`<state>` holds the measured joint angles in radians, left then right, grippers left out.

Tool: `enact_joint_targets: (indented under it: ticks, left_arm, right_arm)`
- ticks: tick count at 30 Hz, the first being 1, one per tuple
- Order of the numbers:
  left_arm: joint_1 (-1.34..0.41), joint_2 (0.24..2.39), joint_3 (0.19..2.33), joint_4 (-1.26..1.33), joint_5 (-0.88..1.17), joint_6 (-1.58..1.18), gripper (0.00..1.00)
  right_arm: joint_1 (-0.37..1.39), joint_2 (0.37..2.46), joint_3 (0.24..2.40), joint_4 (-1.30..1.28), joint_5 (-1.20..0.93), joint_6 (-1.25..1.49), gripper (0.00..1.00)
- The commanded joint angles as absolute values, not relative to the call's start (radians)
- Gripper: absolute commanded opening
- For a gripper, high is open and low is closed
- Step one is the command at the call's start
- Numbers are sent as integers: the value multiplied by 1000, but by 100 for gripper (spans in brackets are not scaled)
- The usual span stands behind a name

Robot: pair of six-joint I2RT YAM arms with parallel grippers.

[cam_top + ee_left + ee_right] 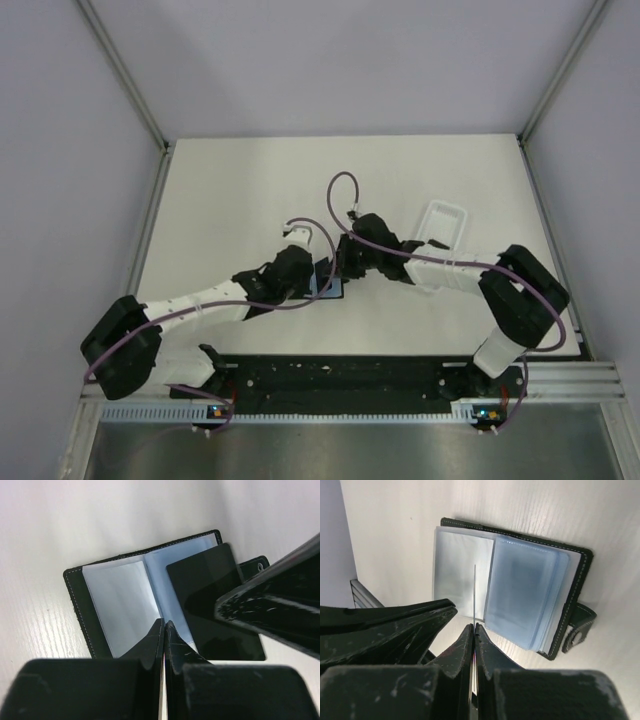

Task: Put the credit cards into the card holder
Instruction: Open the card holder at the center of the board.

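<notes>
Both arms meet over the middle of the worktop (230, 200), and the card holder (327, 283) lies there on its back, spread open, blue-grey sleeves facing up. The strap with its snap sticks out from one side edge.

The right hand (474, 629) is clamped tight on a credit card (210, 595), dark and glossy. From its own wrist camera you see the card only edge-on, a thin line rising from the fingertips. From the left wrist you see its flat face, tilted over one page of the holder and overlapping that page's outer edge. Whether the card touches the sleeve, I can't tell.

The left hand (164, 630) has its fingers pressed together, tips right at the holder's near edge where the two pages meet. A pale sliver shows between them, but whether that's a sleeve page I can't tell.

A long white tray (441, 222) sits off to the right, a short way from the holder.
</notes>
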<state>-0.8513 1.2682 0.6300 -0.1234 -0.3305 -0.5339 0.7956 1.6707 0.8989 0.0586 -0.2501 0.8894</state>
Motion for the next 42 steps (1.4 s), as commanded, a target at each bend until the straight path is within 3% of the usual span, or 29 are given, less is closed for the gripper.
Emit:
enact_joint_targets:
  ticks: [1,14,31,42]
  left_arm:
    - [-847,1285,670,-68,-324,-535,0]
    - [-847,1394,736,26,-201,-519,0]
    - [-848,1614,775,58,-193,-545,0]
    - [-830,1546,686,5,-255,-568,0]
  right_arm:
    - [766,1565,882,-52,-137,857,0]
    - [753,1591,904,-209,-40,838,0]
    - [752,1617,902,-233,-5,828,0]
    - [739,1626,888,-253,32,836,0]
